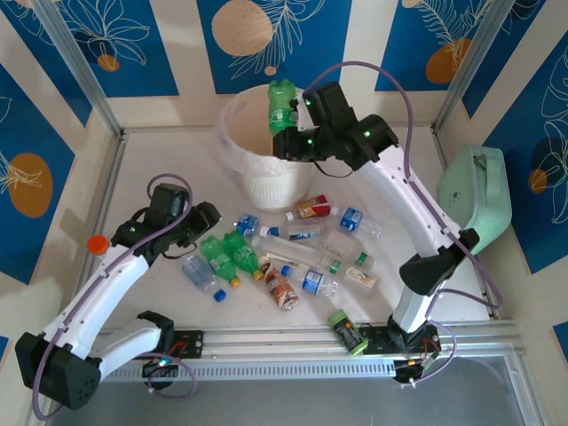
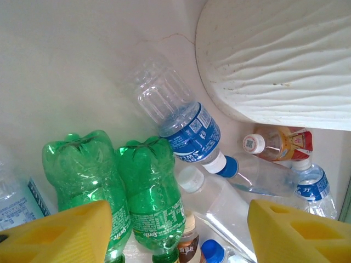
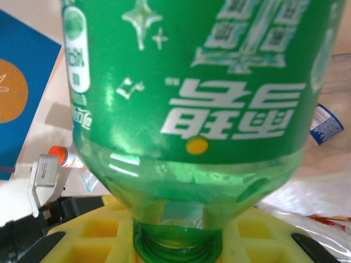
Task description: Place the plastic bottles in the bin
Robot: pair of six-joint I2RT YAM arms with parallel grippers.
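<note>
We see the right end effector (image 1: 293,140) clamped on a green bottle (image 1: 281,105) above the bin (image 1: 241,173); the left end effector (image 1: 188,238), jaws apart, hovers over loose bottles (image 1: 217,257).

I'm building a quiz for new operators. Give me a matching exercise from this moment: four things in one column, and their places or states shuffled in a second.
Column one:
1. right gripper
2. left gripper
3. bin
4. mint-green case

Column two:
A. at the right edge of the table
B. open, beside the loose bottles
C. shut on a green bottle
D. at the far side, in the middle

Pairs: 1-C, 2-B, 3-D, 4-A
</note>
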